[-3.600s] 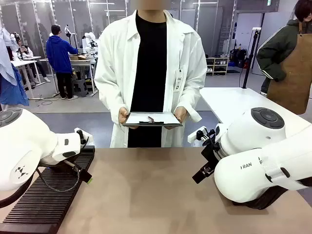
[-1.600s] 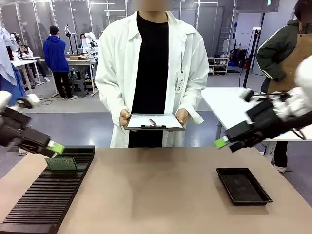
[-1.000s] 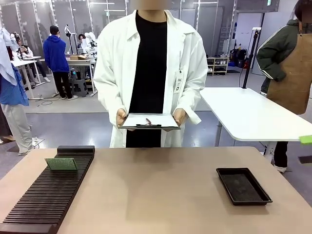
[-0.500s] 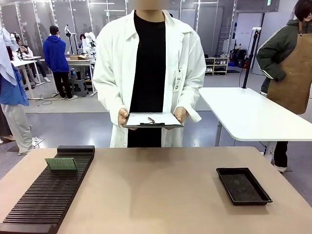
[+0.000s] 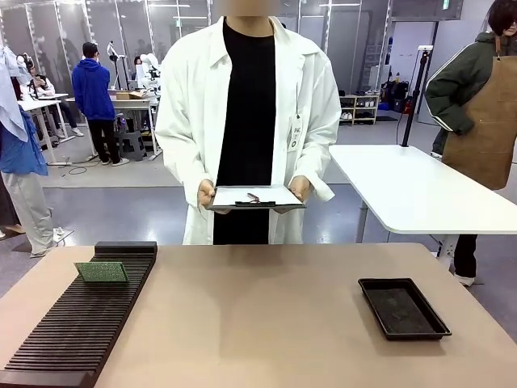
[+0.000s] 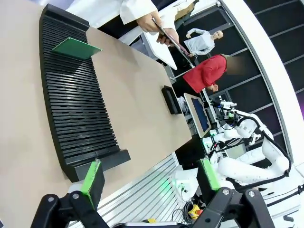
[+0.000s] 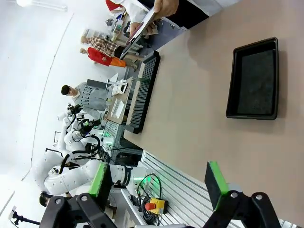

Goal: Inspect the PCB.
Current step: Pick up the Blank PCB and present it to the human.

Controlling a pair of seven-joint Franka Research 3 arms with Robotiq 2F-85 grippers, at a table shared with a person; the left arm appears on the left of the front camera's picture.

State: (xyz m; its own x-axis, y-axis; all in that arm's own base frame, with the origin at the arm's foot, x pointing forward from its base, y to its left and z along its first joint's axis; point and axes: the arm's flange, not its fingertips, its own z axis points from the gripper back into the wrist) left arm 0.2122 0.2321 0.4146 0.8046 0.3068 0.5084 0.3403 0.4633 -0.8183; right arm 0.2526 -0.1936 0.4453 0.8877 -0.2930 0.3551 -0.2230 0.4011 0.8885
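Frontally, we see the PCB (image 5: 101, 272) resting tilted on the black slotted rack (image 5: 77, 327), near the rack's far end. The black tray (image 5: 404, 308) lies at the other side of the table (image 5: 258, 331), with broad bare tabletop between them. Across the table, a person's hands (image 5: 300, 187) hold a clipboard (image 5: 257, 196) level by its side edges.

From the left wrist, our left claw (image 6: 151, 173) hangs high off the near end of the rack (image 6: 76, 109), fingers spread wide, nothing between them. One finger lines up with the rack's near corner. The PCB (image 6: 76, 48) sits far ahead of the claw, well apart from both fingers. This view adds the table's near edge and the metal rails below it.

From the right wrist, our right claw (image 7: 156, 180) is equally wide and empty, poised over the near table edge. The tray (image 7: 254, 78) lies ahead, beyond one finger, its whole rim clear. The rack (image 7: 142, 90) stands farther off beyond the other finger, edge-on, with open tabletop stretching ahead between tray and rack.
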